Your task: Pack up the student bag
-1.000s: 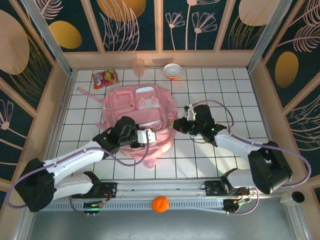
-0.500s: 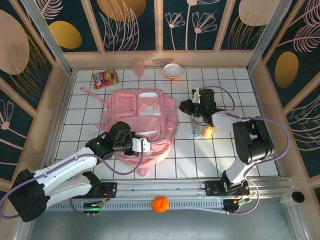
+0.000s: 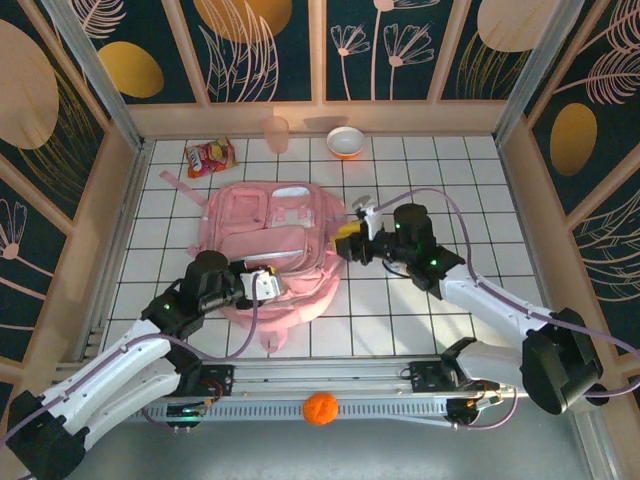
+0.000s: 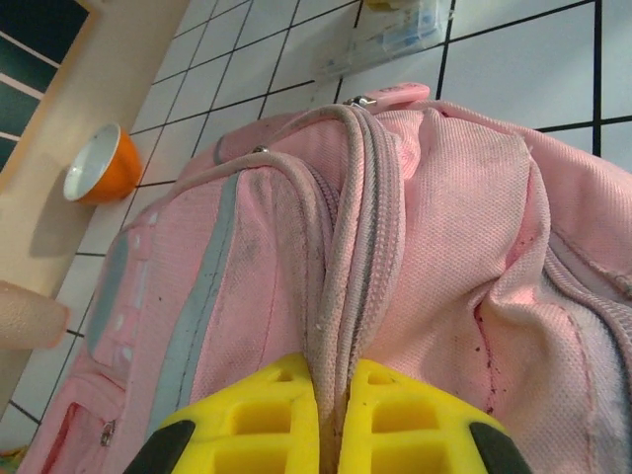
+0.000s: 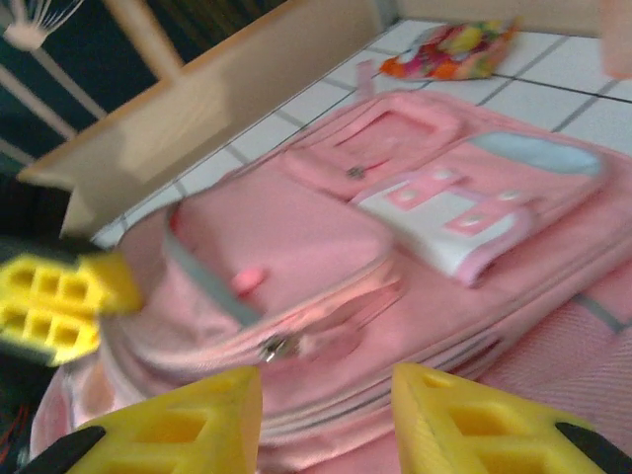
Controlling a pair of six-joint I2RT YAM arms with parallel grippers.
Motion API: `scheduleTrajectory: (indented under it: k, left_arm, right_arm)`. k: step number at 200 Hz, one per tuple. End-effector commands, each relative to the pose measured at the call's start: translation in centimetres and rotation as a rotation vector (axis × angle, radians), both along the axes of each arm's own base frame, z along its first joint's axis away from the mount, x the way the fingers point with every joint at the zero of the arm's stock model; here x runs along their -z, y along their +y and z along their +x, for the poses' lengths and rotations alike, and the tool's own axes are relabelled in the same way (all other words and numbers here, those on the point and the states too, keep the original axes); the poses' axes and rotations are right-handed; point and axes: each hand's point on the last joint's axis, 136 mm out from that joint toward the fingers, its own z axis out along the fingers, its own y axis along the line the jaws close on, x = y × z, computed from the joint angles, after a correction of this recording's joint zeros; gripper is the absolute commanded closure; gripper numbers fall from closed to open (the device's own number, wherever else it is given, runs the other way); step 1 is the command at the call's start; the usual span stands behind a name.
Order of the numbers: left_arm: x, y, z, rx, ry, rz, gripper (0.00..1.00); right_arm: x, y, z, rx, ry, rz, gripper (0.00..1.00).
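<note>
From above, we see the student bag [image 3: 275, 235], a large soft pink fabric backpack with white zip trim. It lies flat near the middle of the white tiled table [image 3: 450, 180], front pockets up. The left gripper [image 3: 262, 283] sits at the bag's near edge. The right gripper [image 3: 347, 238] hangs just beside the bag's right edge. Along the far wall lie a colourful foil snack packet [image 3: 211, 156], a pale pink plastic cup [image 3: 277, 133] and a small orange bowl with a white inside [image 3: 346, 142]. A round orange ball [image 3: 320, 408] rests on the near rail between the arm bases.

In the left wrist view, we find the left gripper [image 4: 334, 395] clenched on the student bag [image 4: 444, 247]. Its yellow fingers [image 4: 257, 415] pinch a raised zip seam between them. The orange bowl [image 4: 99, 163] stands beyond, by the wall.

In the right wrist view, the right gripper [image 5: 326, 415] is released. Its yellow fingers [image 5: 188, 415] stand apart with nothing between them, above the student bag [image 5: 326, 247]. The snack packet [image 5: 449, 49] lies past the bag, and the left gripper's yellow fingers [image 5: 54, 296] show at the left edge.
</note>
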Motion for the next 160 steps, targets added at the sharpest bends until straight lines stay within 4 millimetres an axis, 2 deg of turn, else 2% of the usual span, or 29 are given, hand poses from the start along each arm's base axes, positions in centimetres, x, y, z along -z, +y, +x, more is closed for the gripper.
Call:
scheduleTrajectory:
  k: [1,15,29,60,85,116,138,160]
  left_arm:
    - [-2.9,-0.2,0.6,0.001,-0.075,-0.046,1.0]
    - [-3.0,-0.3,0.5,0.007,-0.078,-0.048,1.0]
    - [-3.1,-0.3,0.5,0.01,-0.08,-0.054,1.0]
    - [-3.4,-0.6,0.6,0.023,-0.085,-0.056,1.0]
    - [-3.7,-0.8,0.5,0.038,-0.085,-0.061,1.0]
    - [-3.9,-1.1,0.3,0.058,-0.08,-0.065,1.0]
    - [-3.8,-1.4,0.2,0.075,-0.074,-0.064,1.0]
    - [-3.8,-1.6,0.2,0.084,-0.071,-0.067,1.0]
  right_arm:
    - [3.0,0.9,-4.0,-0.176,-0.033,-0.096,0.61]
    - [4.0,1.5,-5.8,-0.234,-0.017,-0.108,0.61]
    - [4.5,1.7,-6.5,-0.251,0.003,-0.089,0.61]
    - [5.7,2.3,-6.6,-0.268,0.046,-0.089,0.6]
    - [6.6,3.0,-6.0,-0.261,0.054,-0.115,0.59]
    - [6.6,3.9,-5.4,-0.272,0.044,-0.099,0.59]
    - [6.6,4.2,-5.3,-0.287,0.037,-0.088,0.64]
    - [6.4,4.4,-5.3,-0.293,0.03,-0.079,0.73]
